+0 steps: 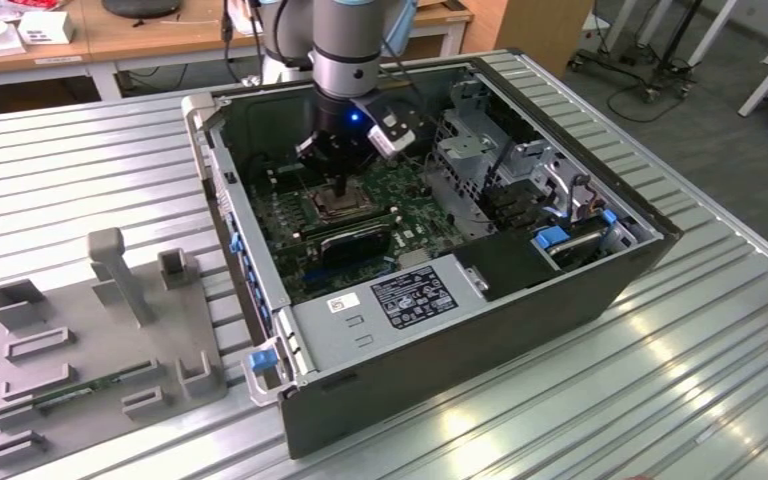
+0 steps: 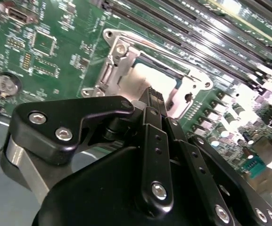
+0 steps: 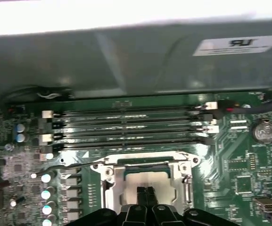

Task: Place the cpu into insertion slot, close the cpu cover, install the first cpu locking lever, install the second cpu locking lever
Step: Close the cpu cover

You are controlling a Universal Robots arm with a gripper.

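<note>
My gripper is pinched fully closed on nothing, tips right over the cpu inside the lowered cpu cover.

Green motherboard, silvery cpu cover, pale silvery-tan cpu, black gripper, black memory slots

cpu half hidden behind fingers; cpu cover one side cut off at picture edge, first wrist view; insertion slot too small in exterior view, probably partly behind fingers
</note>
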